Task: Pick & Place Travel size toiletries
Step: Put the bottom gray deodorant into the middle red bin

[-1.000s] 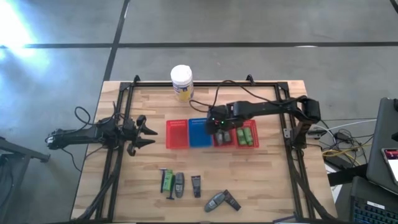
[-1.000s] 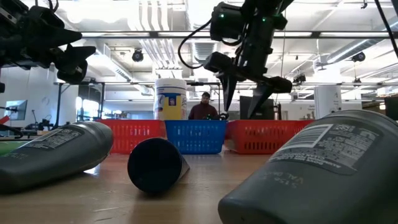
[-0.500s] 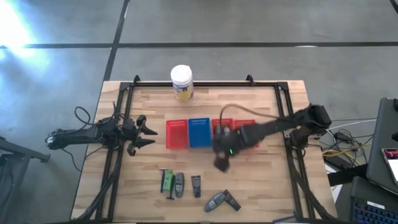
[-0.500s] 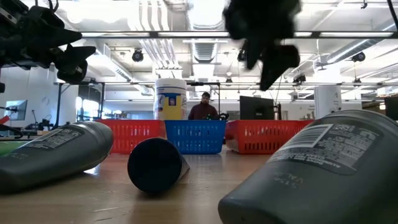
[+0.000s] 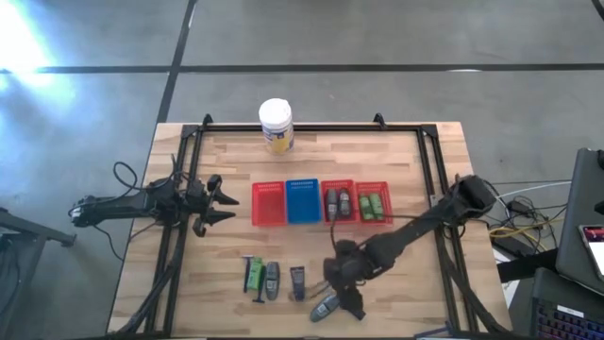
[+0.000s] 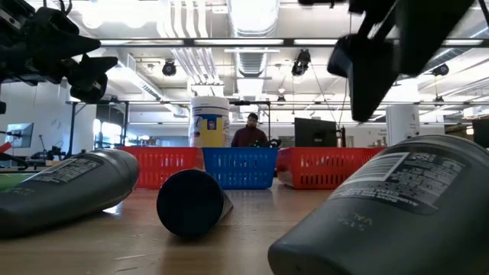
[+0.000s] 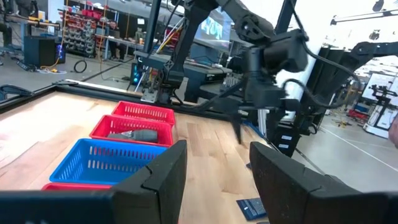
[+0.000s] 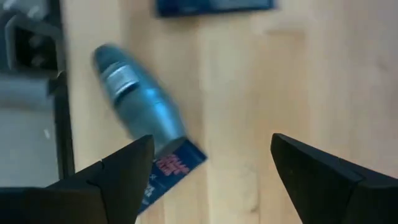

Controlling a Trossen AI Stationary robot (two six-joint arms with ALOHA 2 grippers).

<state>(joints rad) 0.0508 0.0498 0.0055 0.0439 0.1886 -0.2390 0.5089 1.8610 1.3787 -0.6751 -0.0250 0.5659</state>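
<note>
A: Right pincer (image 5: 345, 304) hangs over the near middle of the bench (image 5: 396, 283), fingers spread wide, nothing between them. A grey tube (image 8: 138, 106) lies right under it.

B: Left pincer (image 5: 223, 200)?

A: Parked at the left edge, partly open, empty.

B: Toiletries?

A: Two grey tubes (image 5: 339, 201) in one red basket (image 5: 339, 182), green tubes (image 5: 374, 206) in the far-right red basket (image 5: 374, 184). The rest are loose near the front: green tube (image 5: 253, 275), grey tube (image 5: 272, 280), dark tube (image 5: 297, 281).

B: Other stuff?

A: Blue basket (image 5: 304, 201), white jar (image 5: 276, 126) at the far edge.
</note>
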